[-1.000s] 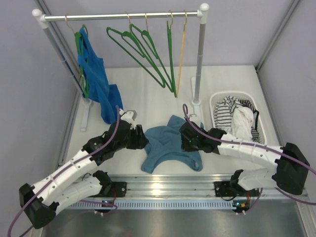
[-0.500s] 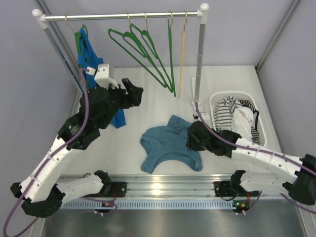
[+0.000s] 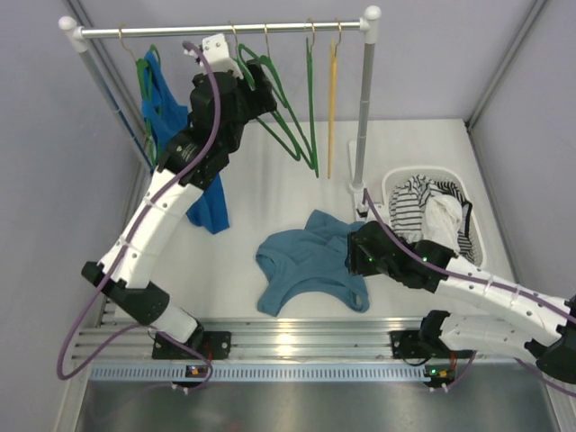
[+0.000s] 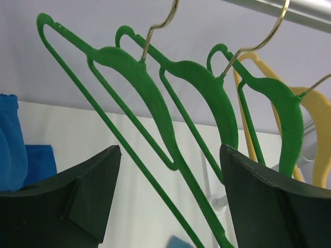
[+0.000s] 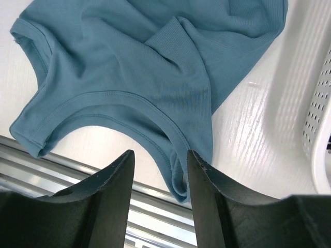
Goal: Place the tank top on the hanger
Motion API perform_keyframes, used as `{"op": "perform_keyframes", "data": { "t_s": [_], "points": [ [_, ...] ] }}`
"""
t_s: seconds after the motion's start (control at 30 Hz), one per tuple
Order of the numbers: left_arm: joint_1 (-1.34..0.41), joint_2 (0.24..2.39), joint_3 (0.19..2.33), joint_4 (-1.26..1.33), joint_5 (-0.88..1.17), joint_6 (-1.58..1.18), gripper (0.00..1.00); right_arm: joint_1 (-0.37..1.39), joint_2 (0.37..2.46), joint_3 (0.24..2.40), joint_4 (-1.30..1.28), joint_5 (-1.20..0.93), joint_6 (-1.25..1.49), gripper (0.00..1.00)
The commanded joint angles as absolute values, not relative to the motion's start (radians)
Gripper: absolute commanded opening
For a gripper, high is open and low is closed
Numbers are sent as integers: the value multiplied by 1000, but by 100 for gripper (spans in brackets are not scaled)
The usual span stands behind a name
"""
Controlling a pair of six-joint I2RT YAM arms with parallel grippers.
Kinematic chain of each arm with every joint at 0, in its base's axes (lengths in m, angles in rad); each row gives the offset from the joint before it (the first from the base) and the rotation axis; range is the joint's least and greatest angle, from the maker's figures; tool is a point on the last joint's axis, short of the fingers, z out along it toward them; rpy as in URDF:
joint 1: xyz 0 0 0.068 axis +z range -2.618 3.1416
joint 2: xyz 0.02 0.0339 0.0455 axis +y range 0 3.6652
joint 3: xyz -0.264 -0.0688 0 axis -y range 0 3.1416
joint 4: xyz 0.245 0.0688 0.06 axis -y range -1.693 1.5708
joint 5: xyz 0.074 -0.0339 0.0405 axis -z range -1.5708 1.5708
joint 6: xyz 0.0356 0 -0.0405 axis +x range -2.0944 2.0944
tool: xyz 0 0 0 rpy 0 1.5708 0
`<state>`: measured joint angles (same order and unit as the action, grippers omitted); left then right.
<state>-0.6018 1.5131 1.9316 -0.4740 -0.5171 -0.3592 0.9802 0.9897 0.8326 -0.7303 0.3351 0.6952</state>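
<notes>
The tank top (image 3: 310,265) lies rumpled on the table (image 3: 270,189) at the lower centre of the top view. It is muted teal and finely ribbed, with stitched hems and one strap folded over the body. The right gripper (image 5: 158,155) hangs at its right edge, fingers apart over a curved hem. At the upper centre, by the rail (image 3: 216,30), the left gripper (image 4: 169,151) is spread wide, and the slanting bar of the hanger (image 4: 155,103), thin green with a wire hook, passes between its fingers.
</notes>
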Motion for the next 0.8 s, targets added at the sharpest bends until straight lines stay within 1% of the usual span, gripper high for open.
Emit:
{"op": "perform_keyframes", "data": {
  "t_s": [0.0, 0.1, 0.13, 0.33, 0.43, 0.47, 0.57, 0.63, 0.77],
  "points": [
    [-600, 1593, 2058, -437, -523, -325, 82, 999, 931, 842, -742, 331, 629, 46],
    [-598, 1670, 2135, -482, -549, -322, 81, 999, 901, 831, -756, 324, 608, 46],
    [-598, 1681, 2143, -488, -560, -324, 79, 999, 891, 827, -758, 321, 603, 46],
    [-600, 1695, 2125, -509, -609, -337, 70, 997, 824, 799, -767, 322, 594, 47],
    [-600, 1695, 2115, -523, -615, -334, 63, 997, 802, 781, -765, 324, 594, 48],
    [-600, 1694, 2117, -526, -617, -331, 57, 997, 799, 776, -765, 324, 592, 48],
    [-601, 1678, 2103, -545, -624, -321, 50, 997, 790, 765, -761, 324, 591, 48],
    [-601, 1660, 2076, -549, -629, -305, 43, 997, 787, 762, -759, 322, 589, 48],
    [-600, 1612, 2025, -557, -637, -290, 38, 997, 781, 759, -756, 322, 578, 48]
  ]
}}
